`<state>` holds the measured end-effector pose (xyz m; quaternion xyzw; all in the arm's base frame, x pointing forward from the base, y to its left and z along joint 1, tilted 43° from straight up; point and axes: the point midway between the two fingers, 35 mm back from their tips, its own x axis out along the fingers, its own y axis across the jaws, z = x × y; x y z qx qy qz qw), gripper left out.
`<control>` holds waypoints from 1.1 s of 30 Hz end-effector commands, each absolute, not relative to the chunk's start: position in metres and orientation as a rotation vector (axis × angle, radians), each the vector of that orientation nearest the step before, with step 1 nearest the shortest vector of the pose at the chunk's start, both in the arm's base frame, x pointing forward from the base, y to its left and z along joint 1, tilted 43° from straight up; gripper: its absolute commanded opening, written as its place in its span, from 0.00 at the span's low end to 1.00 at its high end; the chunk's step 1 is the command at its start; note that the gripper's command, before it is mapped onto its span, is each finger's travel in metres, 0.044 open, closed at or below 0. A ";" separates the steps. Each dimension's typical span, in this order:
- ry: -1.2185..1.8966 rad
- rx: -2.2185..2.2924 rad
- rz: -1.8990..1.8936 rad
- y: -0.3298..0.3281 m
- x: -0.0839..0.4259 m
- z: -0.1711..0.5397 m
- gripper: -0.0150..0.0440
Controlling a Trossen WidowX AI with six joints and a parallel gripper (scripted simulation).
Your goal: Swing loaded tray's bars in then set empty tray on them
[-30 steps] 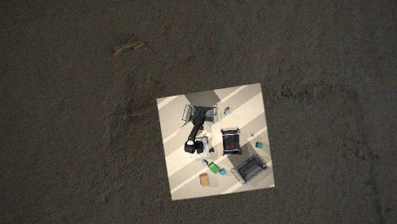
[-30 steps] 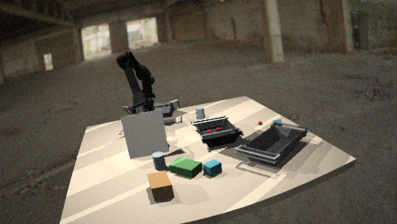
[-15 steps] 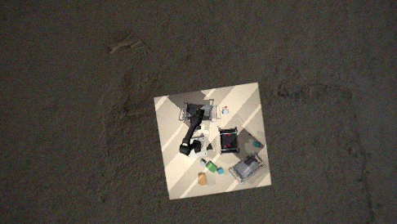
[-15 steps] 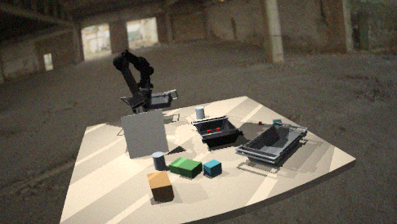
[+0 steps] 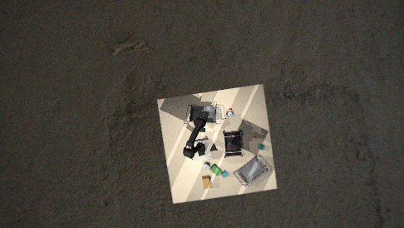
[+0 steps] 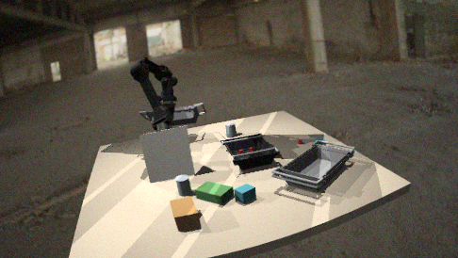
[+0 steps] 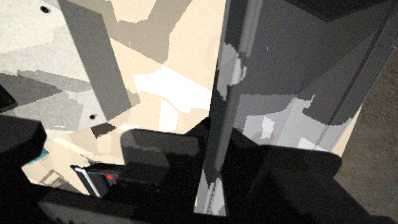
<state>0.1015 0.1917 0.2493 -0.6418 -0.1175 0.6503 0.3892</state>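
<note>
The loaded tray (image 5: pixel 239 143) (image 6: pixel 256 161) (image 7: pixel 100 174) is black, stands on the table and holds small red blocks (image 5: pixel 233 148) (image 6: pixel 251 146). Its wire bars seem to lie across the top, one near each end. My gripper (image 5: pixel 204 117) (image 6: pixel 161 125) (image 7: pixel 213 122) is shut on a side wall of the empty grey tray (image 5: pixel 211 113) (image 6: pixel 186 115) (image 7: pixel 300 60). That tray is raised above the table, away from the loaded tray, behind the upright panel in the exterior view. Its wire bars stick out past its ends. The black fingers hide part of its wall.
Another empty grey tray (image 5: pixel 253 170) (image 6: pixel 317 166) stands beyond the loaded one. A grey cylinder (image 5: pixel 229 112) (image 6: pixel 230 130) stands near the loaded tray. Another cylinder (image 6: pixel 183 185), a green block (image 5: pixel 215 170) (image 6: pixel 214 192), a teal cube (image 6: pixel 245 193) and an orange block (image 5: pixel 206 182) (image 6: pixel 185 214) lie near the upright panel (image 6: pixel 167 153).
</note>
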 end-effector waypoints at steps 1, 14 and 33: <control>-0.332 -1.630 1.627 0.191 0.101 0.258 0.25; -0.332 -1.630 1.627 0.191 0.101 0.258 0.25; -0.140 -1.588 1.625 0.189 0.143 0.242 0.25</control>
